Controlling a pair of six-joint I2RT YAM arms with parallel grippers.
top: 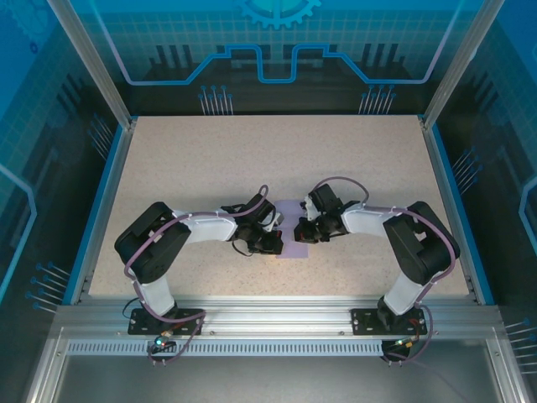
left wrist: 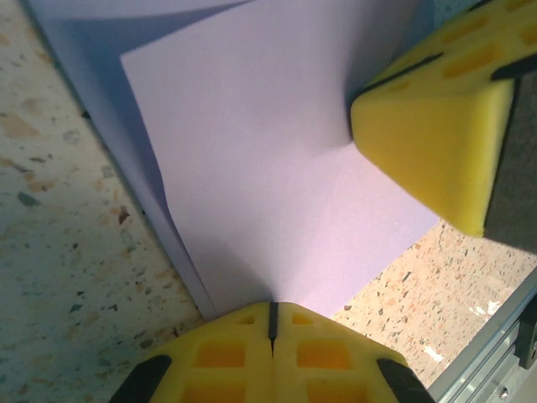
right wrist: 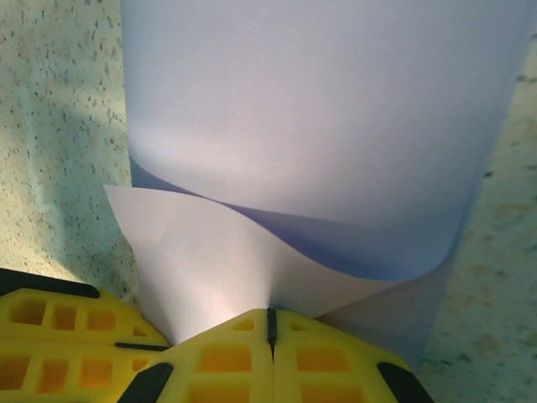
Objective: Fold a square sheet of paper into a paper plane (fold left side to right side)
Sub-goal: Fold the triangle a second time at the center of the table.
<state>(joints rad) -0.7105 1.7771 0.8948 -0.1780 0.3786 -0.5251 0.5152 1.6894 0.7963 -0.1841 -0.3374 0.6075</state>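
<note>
Paper [top: 298,249] on table [top: 252,159], mid-width, toward near edge

Under the jaws, a flat sandy table top [top: 210,159] with tiny dark specks. Far past the jaws, a see-through blue wall [top: 277,50] with a gear picture [top: 279,10]. Left and right of the jaws, more blue walls [top: 42,168] and silver posts [top: 88,63]. Nearer than the jaws, a grey metal rail [top: 268,315].

far table [top: 268,159] free; centre cramped: left pincer [left wrist: 272,321], right pincer [right wrist: 270,323] close together on sheet [top: 297,250]
</note>
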